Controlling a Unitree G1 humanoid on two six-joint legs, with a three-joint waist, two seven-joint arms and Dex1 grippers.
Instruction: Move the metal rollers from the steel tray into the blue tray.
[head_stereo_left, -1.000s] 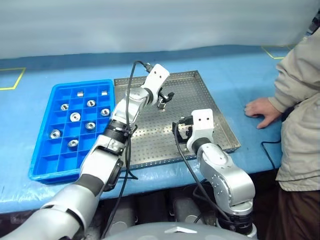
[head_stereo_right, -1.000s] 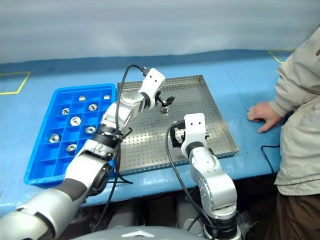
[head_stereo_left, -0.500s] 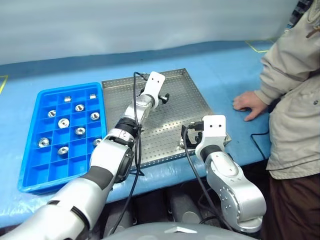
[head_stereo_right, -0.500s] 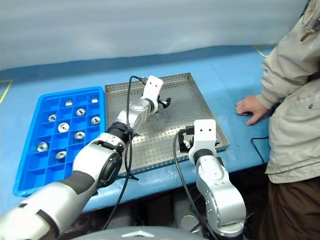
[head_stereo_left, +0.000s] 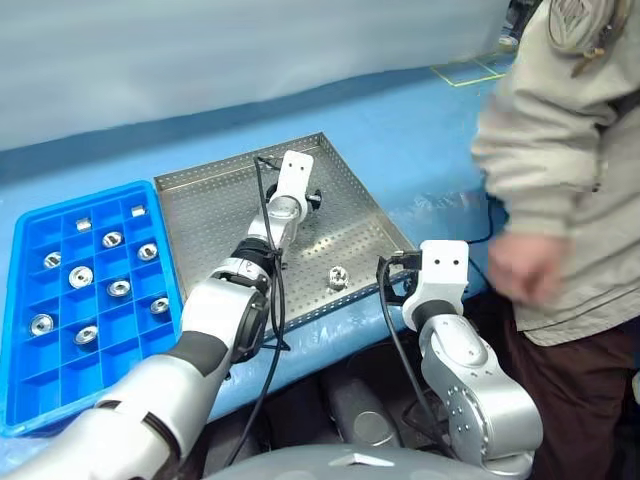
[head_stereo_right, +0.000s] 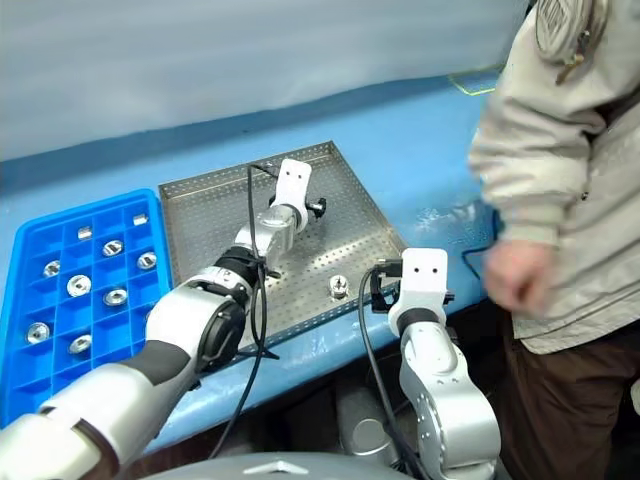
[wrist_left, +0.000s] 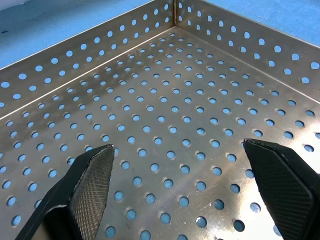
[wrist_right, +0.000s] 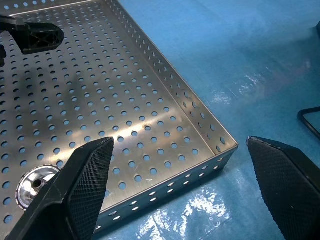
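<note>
From my remote seat this reads as a workshop or factory bench: a blue-covered table (head_stereo_left: 420, 130) with yellow tape marks (head_stereo_left: 470, 70), a perforated steel tray (head_stereo_left: 200, 215), and a blue tray (head_stereo_left: 40, 360) gridded for sorting parts.

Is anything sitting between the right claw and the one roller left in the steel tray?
Nothing visible. The roller lies alone on the steel tray's perforated floor, just to the left of the open right claw. The left claw hovers over the tray's far side, out of the way.
</note>
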